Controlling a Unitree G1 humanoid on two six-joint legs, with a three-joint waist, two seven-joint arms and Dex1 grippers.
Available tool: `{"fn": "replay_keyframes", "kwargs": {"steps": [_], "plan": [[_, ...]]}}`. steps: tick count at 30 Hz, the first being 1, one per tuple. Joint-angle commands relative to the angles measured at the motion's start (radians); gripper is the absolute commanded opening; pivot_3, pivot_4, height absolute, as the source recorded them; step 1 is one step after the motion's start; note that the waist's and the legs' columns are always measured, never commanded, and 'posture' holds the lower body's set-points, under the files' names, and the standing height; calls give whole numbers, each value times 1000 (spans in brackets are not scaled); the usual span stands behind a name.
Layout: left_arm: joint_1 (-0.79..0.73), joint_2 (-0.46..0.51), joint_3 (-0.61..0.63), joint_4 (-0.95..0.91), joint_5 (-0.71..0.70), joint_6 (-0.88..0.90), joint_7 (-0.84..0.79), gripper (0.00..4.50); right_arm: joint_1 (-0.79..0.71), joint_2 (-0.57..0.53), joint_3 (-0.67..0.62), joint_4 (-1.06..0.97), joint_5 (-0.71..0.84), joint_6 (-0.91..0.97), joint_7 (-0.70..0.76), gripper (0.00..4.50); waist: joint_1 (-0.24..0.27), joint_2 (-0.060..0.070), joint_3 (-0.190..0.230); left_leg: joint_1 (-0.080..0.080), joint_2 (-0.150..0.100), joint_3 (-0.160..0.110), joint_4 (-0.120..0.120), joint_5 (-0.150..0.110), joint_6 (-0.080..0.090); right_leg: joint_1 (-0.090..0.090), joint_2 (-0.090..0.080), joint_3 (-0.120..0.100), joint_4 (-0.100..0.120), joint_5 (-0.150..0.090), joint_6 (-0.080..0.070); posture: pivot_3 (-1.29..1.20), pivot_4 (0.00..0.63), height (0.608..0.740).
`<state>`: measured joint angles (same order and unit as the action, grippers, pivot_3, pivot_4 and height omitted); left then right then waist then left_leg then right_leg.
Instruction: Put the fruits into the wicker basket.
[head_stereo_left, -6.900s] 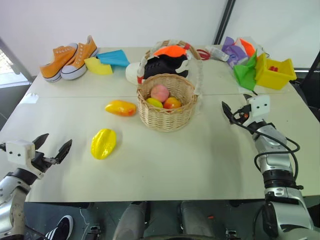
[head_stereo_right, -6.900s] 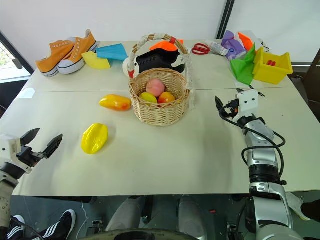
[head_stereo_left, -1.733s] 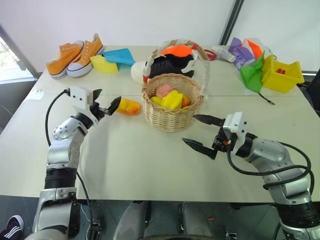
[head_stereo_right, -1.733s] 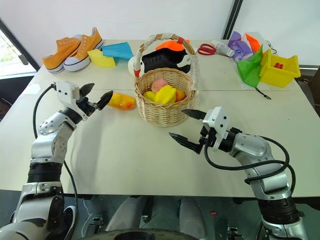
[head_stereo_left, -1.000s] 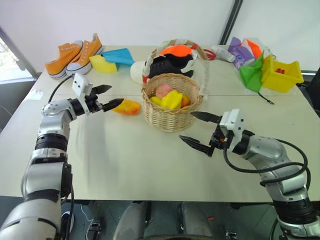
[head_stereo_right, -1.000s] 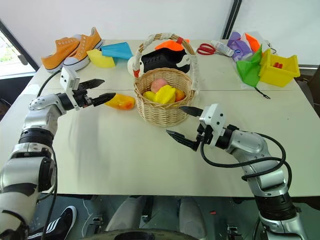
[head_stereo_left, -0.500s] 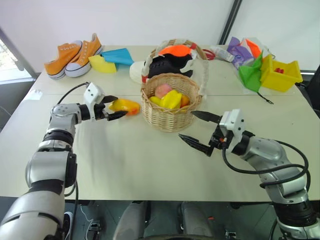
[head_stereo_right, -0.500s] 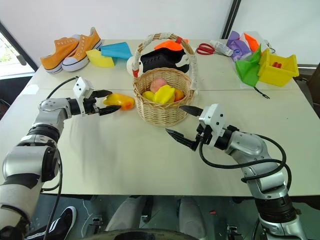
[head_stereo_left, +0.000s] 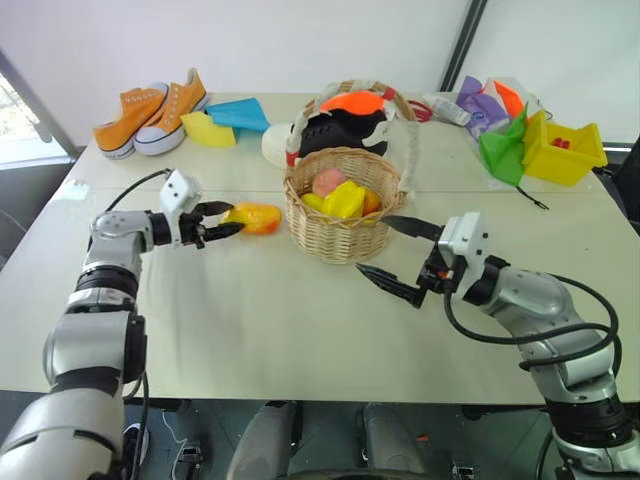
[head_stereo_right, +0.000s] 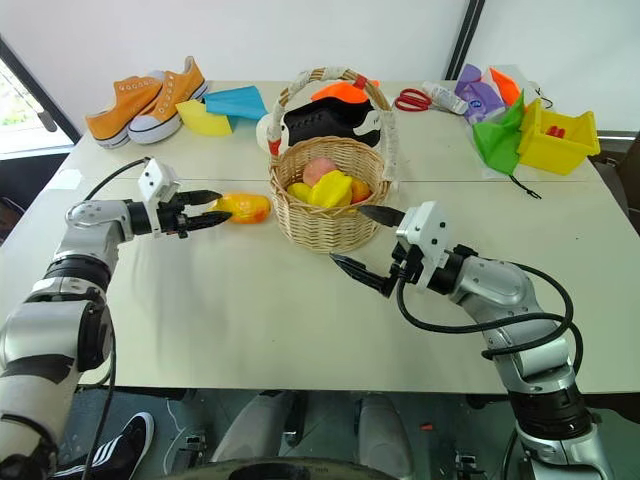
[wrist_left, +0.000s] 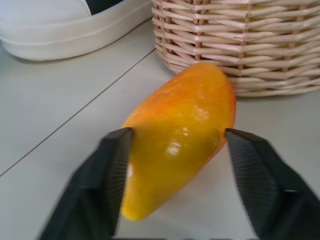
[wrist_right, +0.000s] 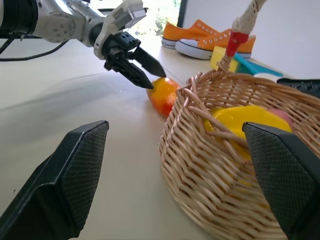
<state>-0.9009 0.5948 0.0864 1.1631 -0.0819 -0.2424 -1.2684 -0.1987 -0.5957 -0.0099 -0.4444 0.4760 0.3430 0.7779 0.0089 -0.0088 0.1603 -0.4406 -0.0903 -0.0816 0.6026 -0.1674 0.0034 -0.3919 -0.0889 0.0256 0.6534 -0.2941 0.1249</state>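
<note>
The mango (head_stereo_left: 257, 216) lies on the table just left of the wicker basket (head_stereo_left: 345, 238). My left gripper (head_stereo_left: 233, 218) reaches in level from the left and is shut on it, one finger (wrist_left: 112, 165) pressed on each side in the left wrist view. Inside the basket the yellow starfruit (head_stereo_left: 345, 198) rests on top of a pink fruit (head_stereo_left: 326, 181) and an orange one. To the right of the basket, my right gripper (head_stereo_left: 373, 245) hovers open with nothing between its fingers, pointing at the basket's wall.
A black-and-white shoe (head_stereo_left: 335, 130) stands close behind the basket. Orange sneakers (head_stereo_left: 150, 108) and coloured paper sheets (head_stereo_left: 225, 120) are at the back left. A yellow bin (head_stereo_left: 563, 150) and more coloured paper sit at the back right.
My left gripper has sunk slightly onto the mango and its fingers have closed on it. The right gripper has moved closer to the basket, open.
</note>
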Motion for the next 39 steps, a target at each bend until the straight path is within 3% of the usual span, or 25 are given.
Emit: {"fn": "replay_keyframes", "kwargs": {"steps": [1, 9, 12, 15, 18, 23, 27, 32, 39], "plan": [[55, -11, -2, -54, -23, 52, -42, 2266, -21, 11, -8, -15, 10, -14, 5, 4500, 4, 0, 0, 0, 0, 0, 1, 0, 0, 0, 0, 0, 0, 0, 0, 0, 150, 740], [186, -4, 52, -336, -151, 250, -51, 2266, -24, 13, -3, -8, -4, -21, 10, 4500, 0, 0, 0, -1, 0, -1, 4, -1, 2, 0, -3, 0, 0, 0, 0, 0, 150, 740], [238, 0, 71, -460, -214, 368, -43, 3036, -29, 16, -1, 0, -3, -24, 14, 4500, 0, 0, 0, -1, 0, -2, 4, -2, 2, -1, -3, 0, 0, 0, 0, 0, 150, 740], [248, -7, 120, -571, -312, 498, -13, 4482, -36, 17, -1, 9, -4, -25, 16, 4500, -2, -1, 0, -2, 0, -2, 5, -2, 2, 0, -3, 0, 0, 0, 0, 0, 150, 740], [254, -5, 150, -632, -349, 522, 24, 4482, -39, 19, 3, 10, -1, -23, 18, 4500, -3, -1, 1, -2, 1, -2, 5, -2, 2, -1, -3, 0, 1, 0, 0, 0, 150, 740], [179, -8, 102, -411, -171, 175, 194, 4482, -47, 27, 9, 23, -9, -30, 20, 4500, -6, -1, 1, -2, 1, -2, 4, -2, 2, -1, -2, 0, 1, 0, 0, 0, 150, 740], [90, -58, 40, -228, -99, 1, 180, 4482, -58, 39, 18, 25, -11, -29, 17, 4500, 2, -1, 1, -2, 0, -1, 4, -2, 1, -2, -3, -1, 0, 0, 0, 0, 150, 740], [0, -116, 26, -52, -97, 19, 59, 4482, -61, 40, 16, 11, -10, -22, 13, 4500, 3, -2, 1, -3, -1, -1, 6, -2, 2, -2, -3, -2, 0, 0, 0, 0, 150, 740], [-4, -118, -43, 6, -34, 27, -96, 4482, -45, 33, 6, -9, -15, -20, -3, 4500, -20, -2, 1, -3, 0, -2, 5, -2, 2, -2, 0, -1, 3, 0, 0, 0, 150, 740]]}}
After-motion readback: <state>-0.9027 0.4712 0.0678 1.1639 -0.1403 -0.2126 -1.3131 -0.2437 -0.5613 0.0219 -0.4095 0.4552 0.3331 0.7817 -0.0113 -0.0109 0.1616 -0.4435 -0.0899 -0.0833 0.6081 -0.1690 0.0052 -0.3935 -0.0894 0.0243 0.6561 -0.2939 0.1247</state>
